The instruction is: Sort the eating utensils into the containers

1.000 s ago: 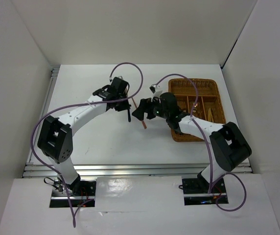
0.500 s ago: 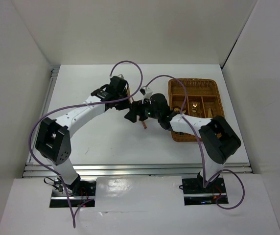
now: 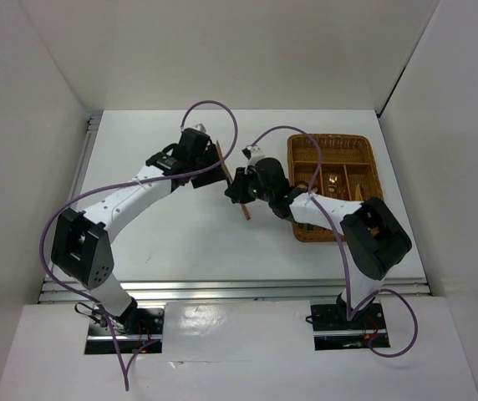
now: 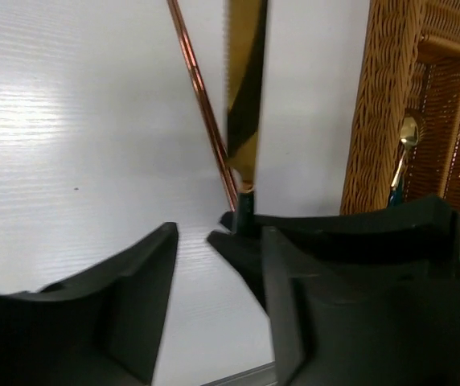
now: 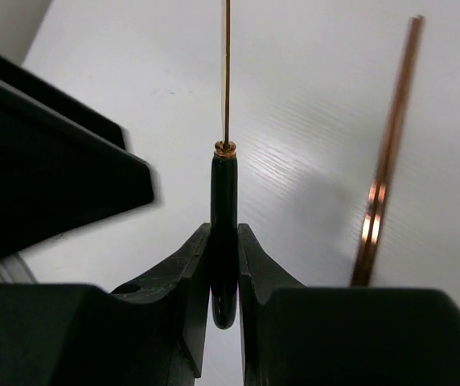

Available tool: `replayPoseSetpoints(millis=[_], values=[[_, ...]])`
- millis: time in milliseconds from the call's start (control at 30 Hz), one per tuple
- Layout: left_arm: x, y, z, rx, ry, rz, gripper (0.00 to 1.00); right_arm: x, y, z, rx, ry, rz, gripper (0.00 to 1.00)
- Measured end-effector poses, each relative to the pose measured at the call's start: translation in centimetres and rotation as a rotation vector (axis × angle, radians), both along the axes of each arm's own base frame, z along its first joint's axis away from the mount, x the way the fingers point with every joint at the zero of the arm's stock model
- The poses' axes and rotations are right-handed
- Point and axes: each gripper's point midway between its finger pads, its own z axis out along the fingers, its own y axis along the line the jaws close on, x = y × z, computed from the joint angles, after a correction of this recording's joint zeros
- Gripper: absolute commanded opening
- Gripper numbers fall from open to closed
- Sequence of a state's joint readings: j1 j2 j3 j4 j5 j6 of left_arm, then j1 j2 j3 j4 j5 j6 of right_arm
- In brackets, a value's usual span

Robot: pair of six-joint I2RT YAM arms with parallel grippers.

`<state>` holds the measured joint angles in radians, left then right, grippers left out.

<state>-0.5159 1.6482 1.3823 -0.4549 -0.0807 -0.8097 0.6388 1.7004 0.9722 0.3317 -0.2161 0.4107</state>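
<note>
Gold knife (image 4: 244,80) gripped by right pincer (image 5: 223,235), left pincer (image 4: 218,241) parted, chopstick (image 4: 202,104) just beside

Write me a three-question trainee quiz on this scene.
1. Which utensil does the right claw grip? A fork; B knife; C tongs.
2. True or false: the chopstick lies inside the wicker tray.
3. Which gold-headed utensil already lies in the tray?
Key: 1 B; 2 false, it lies on the table beside the tray; 3 the spoon.
</note>
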Motion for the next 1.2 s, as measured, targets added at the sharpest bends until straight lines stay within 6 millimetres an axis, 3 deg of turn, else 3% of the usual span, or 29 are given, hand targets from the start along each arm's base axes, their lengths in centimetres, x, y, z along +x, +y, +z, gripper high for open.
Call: replayPoseSetpoints(millis=[100, 167, 333, 400, 533, 733, 900, 1067, 1200], values=[[0.2, 1.6, 1.0, 0.008, -0.014, 0.02, 0.78, 0.6, -2.0, -0.6, -0.046, 0.027, -0.064, 0.03], [0.8, 3.7, 2.3, 0.01, -0.038, 0.056, 0.86, 1.3, -4.6, -0.4, -0.076, 0.036, -0.131, 0.03], [1.8, 8.8, 5.7, 0.024, -0.129, 0.151, 0.93, 3.8, -14.8, 2.8, -0.154, 0.01, -0.424, 0.05], [1.8, 9.9, 6.1, 0.031, -0.149, 0.161, 0.94, 4.0, -19.2, 4.2, -0.2, -0.003, -0.559, 0.06], [1.0, 10.1, 4.3, 0.032, -0.117, 0.14, 0.94, 3.1, -27.3, 5.6, -0.347, 0.04, -0.824, 0.08], [0.6, 9.7, 2.1, 0.04, -0.06, 0.091, 0.94, -1.1, -38.5, 4.5, -0.636, 0.208, -1.169, 0.15], [0.7, 9.9, 2.2, 0.045, -0.067, 0.078, 0.94, -3.3, -41.6, 2.2, -0.854, 0.343, -1.24, 0.17], [0.8, 10.0, 2.2, 0.049, -0.07, 0.083, 0.95, -4.2, -42.3, -1.9, -1.03, 0.498, -1.196, 0.17], [0.7, 10.1, 1.9, 0.056, -0.065, 0.088, 0.95, -5.0, -42.6, -4.0, -1.116, 0.569, -1.159, 0.29]])
